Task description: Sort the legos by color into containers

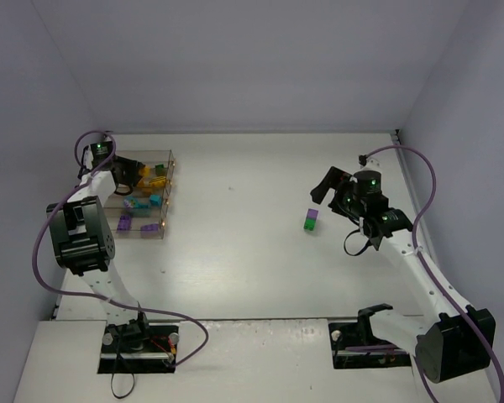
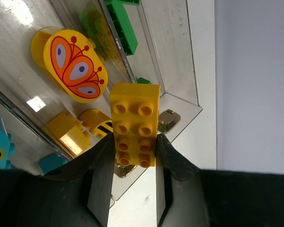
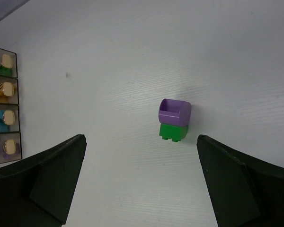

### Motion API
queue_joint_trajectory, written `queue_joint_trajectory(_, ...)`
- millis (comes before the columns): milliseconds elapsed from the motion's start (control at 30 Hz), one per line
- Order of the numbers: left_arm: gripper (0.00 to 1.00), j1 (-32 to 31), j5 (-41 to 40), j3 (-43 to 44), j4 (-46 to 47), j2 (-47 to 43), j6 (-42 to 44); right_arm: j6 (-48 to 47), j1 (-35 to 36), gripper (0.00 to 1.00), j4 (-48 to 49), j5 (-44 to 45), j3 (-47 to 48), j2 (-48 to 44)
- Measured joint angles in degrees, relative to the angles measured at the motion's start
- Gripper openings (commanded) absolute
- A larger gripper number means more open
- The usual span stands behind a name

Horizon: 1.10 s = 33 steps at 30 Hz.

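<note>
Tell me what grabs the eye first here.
A yellow brick is pinched in the left gripper over a corner of the clear containers, where a yellow piece with an orange butterfly print lies. Out on the table, a purple piece against a green brick sits alone ahead of the wide-open right gripper.

Both arms are showing white tubular links between bulky black joint housings, the left arm and the right arm alike. A purple cable is looping along the left one, and a second one is trailing along the right. Small green lights are glowing near the wrists. The left claw and right claw are presenting matte black, wedge-shaped fingers. Black base mounts are anchoring both arms.
</note>
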Motion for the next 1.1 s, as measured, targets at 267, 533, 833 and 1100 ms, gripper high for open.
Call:
queue_joint_trajectory(267, 0.46, 0.4, 0.3, -0.1, -0.5, 0.0, -0.6, 0.0, -0.3, 1.00, -0.6, 0.1, 0.0, 0.0)
queue_joint_trajectory(533, 0.54, 0.5, 1.4, -0.8, -0.9, -0.7, -0.9, -0.2, -0.3, 0.98, -0.7, 0.2, -0.2, 0.2)
queue_joint_trajectory(833, 0.54, 0.3, 2.6, -6.1, -3.7, -9.4, 4.4, -1.1, -0.3, 0.85, -0.9, 1.0, -0.2, 7.5)
queue_joint_trajectory(1100, 0.64, -13.1, 0.8, -6.1, -8.6, -24.4, 24.6, -2.0, -0.1, 0.85, -3.0, 3.9, 3.2, 18.1)
